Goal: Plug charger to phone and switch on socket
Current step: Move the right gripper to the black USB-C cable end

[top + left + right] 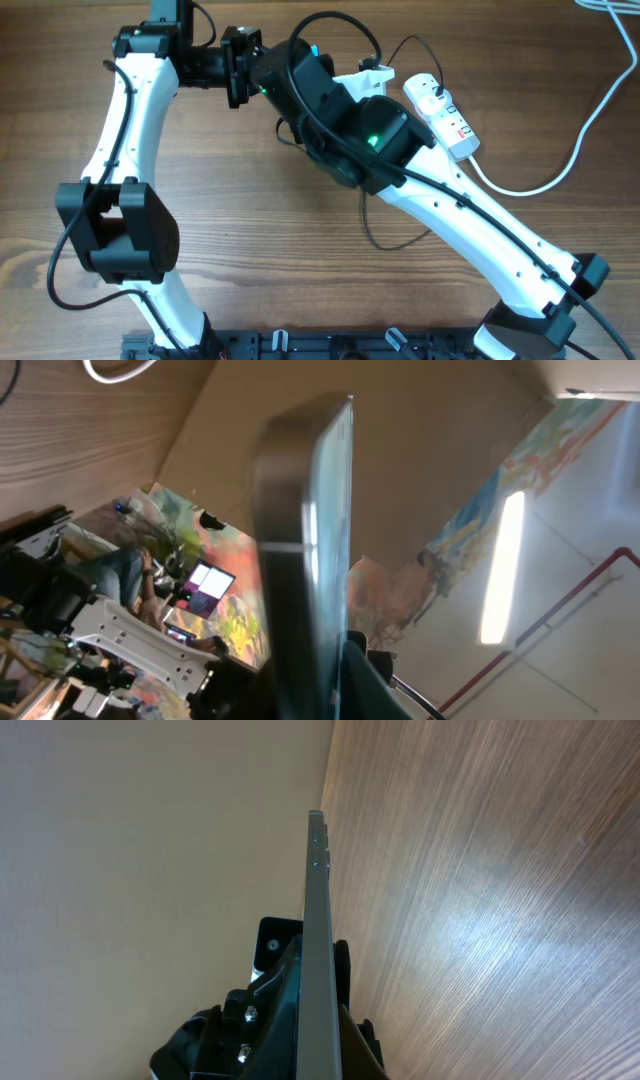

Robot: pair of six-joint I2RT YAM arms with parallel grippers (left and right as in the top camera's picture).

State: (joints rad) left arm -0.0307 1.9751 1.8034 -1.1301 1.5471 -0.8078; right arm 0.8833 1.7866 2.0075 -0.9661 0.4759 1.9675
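- Grey metal edge of the phone [317, 890] runs up the middle of the right wrist view. The phone is edge-on and lifted off the table [480, 870], and the right claw [316, 985] is clamped on its 2 flat faces near one end.
- It looks thin, stiff and fairly light, with smooth glass and metal that could slip. I would pinch the faces squarely, keep clear of the side buttons and leave the port end free.
- Left wrist view: the same phone stands edge-on close to the lens, glassy side to the right.
- 1 dark finger of the left claw [340, 675] lies against that side and the other is hidden, so I cannot tell whether this claw is gripping.
- Overhead: both claws meet at the far middle of the table and their housings hide most of the phone.
- The socket [442, 115] lies just right of them, trailing a white cord [597, 110].
- The charger [412, 40] loops from the socket towards the claws. Its tip is not visible.
- The charger cable looks limp and light, so it is best held by the rigid connector, not the wire.
- The socket looks light enough to slide when a switch is pressed.
- Count: 1 phone, 1 socket, 1 charger, 1 white cord, 2 claws.
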